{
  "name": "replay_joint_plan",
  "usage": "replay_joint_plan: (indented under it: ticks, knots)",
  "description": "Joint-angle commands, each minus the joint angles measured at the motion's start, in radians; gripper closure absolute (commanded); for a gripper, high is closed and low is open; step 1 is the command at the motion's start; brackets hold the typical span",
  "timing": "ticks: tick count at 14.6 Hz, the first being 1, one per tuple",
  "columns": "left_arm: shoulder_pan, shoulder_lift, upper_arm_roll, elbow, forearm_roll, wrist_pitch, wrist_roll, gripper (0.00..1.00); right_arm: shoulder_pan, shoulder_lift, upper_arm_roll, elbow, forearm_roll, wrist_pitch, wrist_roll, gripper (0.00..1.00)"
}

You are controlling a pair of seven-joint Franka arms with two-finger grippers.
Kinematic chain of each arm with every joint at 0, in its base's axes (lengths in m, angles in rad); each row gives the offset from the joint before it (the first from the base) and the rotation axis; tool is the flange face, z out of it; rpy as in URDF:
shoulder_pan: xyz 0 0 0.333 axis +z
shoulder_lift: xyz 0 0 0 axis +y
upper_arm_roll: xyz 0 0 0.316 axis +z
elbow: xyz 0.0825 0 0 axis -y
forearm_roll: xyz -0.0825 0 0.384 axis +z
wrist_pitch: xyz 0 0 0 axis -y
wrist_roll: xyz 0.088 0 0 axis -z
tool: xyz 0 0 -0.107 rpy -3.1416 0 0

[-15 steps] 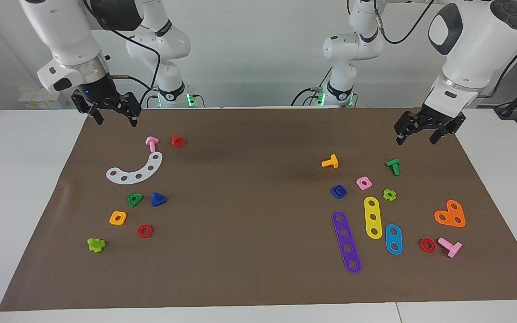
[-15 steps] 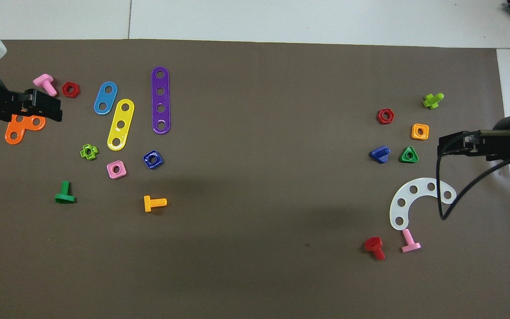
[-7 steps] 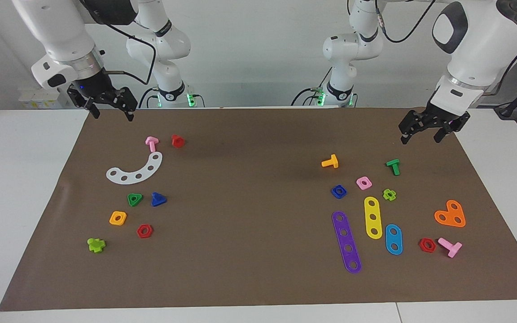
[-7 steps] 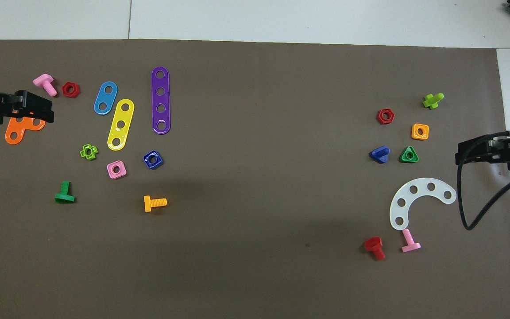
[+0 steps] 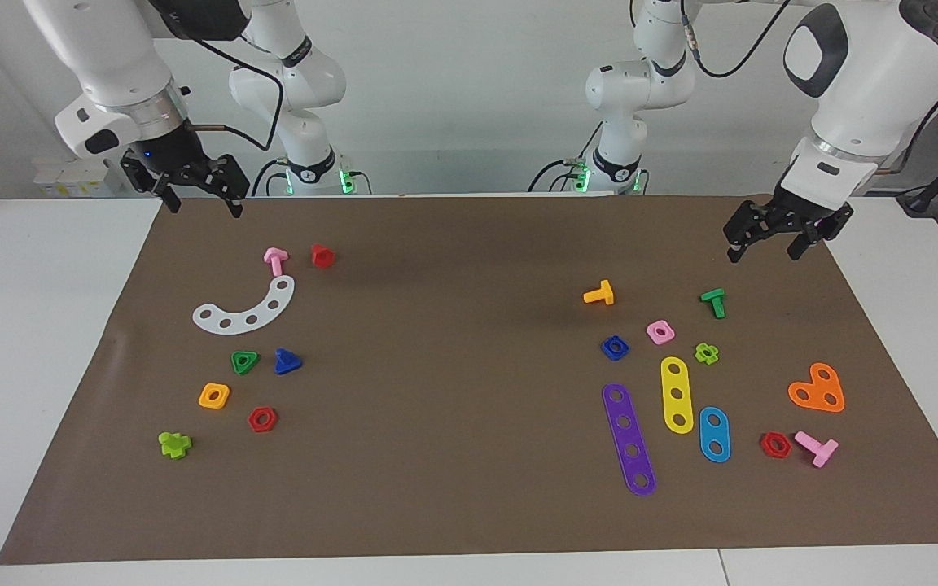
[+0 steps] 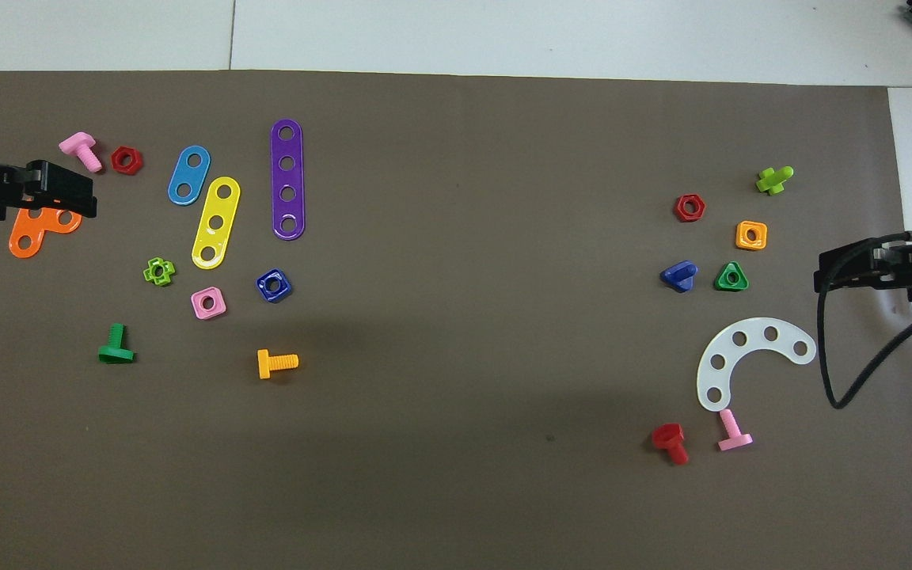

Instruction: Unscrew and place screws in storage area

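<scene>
1. Dark-blue screw (image 5: pixel 287 362) lies loose on the brown mat (image 5: pixel 453 366) in the storage area (image 5: pixel 241 342), toward the right arm's end of the table. It sits just beside the green triangular nut (image 5: pixel 244 361), not touching it.
2. In the overhead view the screw's stem points sideways; its head reads as a blob, and the triangle shape shows better in the facing view.
3. White curved strip (image 5: pixel 246 309) lies a bit nearer the robots than the screw. Pink screw (image 5: pixel 275 260) sits at one end of the strip; contact too close to tell. Red screw (image 5: pixel 322 255) is beside it, apart.
4. Orange square nut (image 5: pixel 214 395), red hex nut (image 5: pixel 262 419) and lime piece (image 5: pixel 175 444) lie farther from the robots than the screw, all apart.
5. Right gripper (image 5: pixel 196 198) hangs raised over the mat at the right arm's end, fingers spread wide, nothing between them. In the overhead view it is cut off at the frame edge, with only the dark tips and a looping cable showing.
6. Left gripper (image 5: pixel 764 244) is raised over the mat at the left arm's end, fingers apart and empty. In the overhead view it covers part of the orange heart-shaped plate (image 5: pixel 817 389); the facing view shows it well clear of that plate.
7. Blue square nut (image 5: pixel 615 347) lies with the purple strip (image 5: pixel 629 439) group at the left arm's end.
</scene>
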State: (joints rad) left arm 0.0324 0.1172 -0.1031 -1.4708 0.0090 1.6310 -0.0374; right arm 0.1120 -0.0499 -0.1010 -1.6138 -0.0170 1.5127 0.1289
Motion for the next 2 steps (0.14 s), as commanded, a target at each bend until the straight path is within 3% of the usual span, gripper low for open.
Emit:
replay_joint_plan:
  ticks: [1, 2]
  knots:
    - [0.012, -0.031, -0.001, -0.04, 0.002, 0.024, 0.014, 0.0, -0.008, 0.013, 0.004, 0.022, 0.014, -0.005, -0.014, 0.0]
    - [0.012, -0.031, -0.001, -0.042, 0.002, 0.024, 0.014, 0.0, -0.006, 0.012, 0.004, 0.022, 0.012, -0.005, -0.014, 0.0]
